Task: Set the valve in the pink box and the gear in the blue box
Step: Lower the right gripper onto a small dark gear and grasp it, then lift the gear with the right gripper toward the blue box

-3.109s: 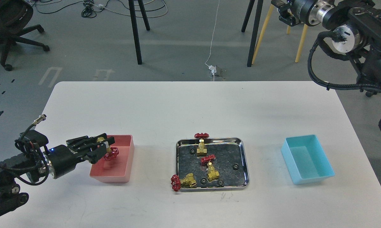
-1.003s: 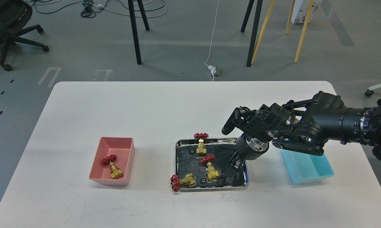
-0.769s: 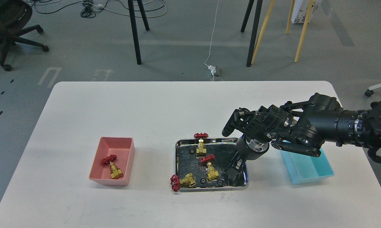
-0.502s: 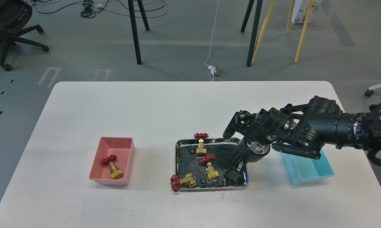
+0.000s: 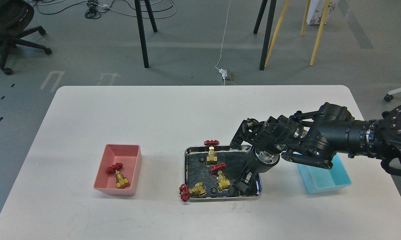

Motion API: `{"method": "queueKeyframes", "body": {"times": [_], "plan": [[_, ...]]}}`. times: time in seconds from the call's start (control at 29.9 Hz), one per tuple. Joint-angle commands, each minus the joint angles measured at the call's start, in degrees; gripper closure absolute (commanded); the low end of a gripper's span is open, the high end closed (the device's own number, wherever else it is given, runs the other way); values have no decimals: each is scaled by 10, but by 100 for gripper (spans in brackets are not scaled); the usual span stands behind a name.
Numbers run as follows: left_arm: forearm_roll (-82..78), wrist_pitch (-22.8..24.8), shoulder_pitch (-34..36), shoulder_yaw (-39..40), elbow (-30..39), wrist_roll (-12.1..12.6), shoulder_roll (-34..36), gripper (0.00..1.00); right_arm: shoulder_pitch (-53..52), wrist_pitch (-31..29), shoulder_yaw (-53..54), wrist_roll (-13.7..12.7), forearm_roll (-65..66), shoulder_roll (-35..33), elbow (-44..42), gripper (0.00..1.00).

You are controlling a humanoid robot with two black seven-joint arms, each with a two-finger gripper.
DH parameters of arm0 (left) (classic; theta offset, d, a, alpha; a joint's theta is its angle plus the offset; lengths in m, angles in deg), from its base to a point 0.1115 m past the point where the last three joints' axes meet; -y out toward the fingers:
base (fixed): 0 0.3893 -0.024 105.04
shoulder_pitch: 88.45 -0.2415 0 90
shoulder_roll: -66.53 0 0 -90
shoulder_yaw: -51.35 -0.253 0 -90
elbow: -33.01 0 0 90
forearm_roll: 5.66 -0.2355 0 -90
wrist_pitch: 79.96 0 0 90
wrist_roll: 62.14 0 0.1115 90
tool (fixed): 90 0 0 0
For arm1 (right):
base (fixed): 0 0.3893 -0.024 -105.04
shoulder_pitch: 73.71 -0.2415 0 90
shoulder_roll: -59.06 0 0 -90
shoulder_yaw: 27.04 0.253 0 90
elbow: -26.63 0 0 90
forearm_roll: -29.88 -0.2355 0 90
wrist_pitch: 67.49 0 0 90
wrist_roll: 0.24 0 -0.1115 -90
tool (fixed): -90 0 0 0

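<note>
The pink box (image 5: 102, 183) stands at the front left with one brass valve with a red handwheel (image 5: 119, 175) lying inside. Three more valves are at the steel tray (image 5: 220, 198): one at the back rim (image 5: 212, 150), one in the middle (image 5: 221, 176), one over the front left corner (image 5: 191, 191). Tiny black gears lie in the tray (image 5: 203, 159) (image 5: 214, 190) (image 5: 231, 192). My right gripper (image 5: 242, 185) points down into the tray's front right part, next to a gear; its fingers are dark and cannot be told apart. The blue box (image 5: 327, 181) stands at the right, partly behind my arm.
My right arm (image 5: 320, 141) reaches in from the right, low over the blue box's back end and the tray's right side. The white table's (image 5: 153, 116) edges are near at the front. Chair and stool legs stand on the floor beyond the table.
The left arm let a valve go into the pink box and left the view. The right arm came down into the tray and over the last second shifted slightly left.
</note>
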Motion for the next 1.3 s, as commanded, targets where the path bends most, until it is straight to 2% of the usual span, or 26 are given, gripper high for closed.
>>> {"method": "queueKeyframes", "body": {"times": [0.0, 0.33, 0.6, 0.77, 0.9, 1.0, 1.14, 1.27], "plan": [[0, 0, -1, 0, 0, 0, 2, 6, -2, 0, -15, 0, 0, 7, 1, 36], [1, 0, -1, -1, 0, 0, 4, 6, -3, 0, -29, 0, 0, 7, 0, 38], [1, 4, -1, 2, -15, -1, 4, 6, -5, 0, -30, -1, 0, 8, 0, 59], [1, 4, -1, 2, -17, -1, 4, 6, -5, 0, -30, -2, 0, 8, 0, 63], [1, 5, -1, 2, -18, -1, 4, 6, -5, 0, -30, -4, 1, 8, 0, 72], [1, 6, -1, 3, -23, -1, 4, 6, -7, 0, -30, -6, 1, 8, 0, 74], [1, 6, -1, 3, -23, -1, 3, 6, -10, 0, -30, -8, 1, 8, 0, 82], [1, 6, -1, 3, -23, -1, 3, 6, -21, 0, -21, -8, -7, 6, -8, 83]]}}
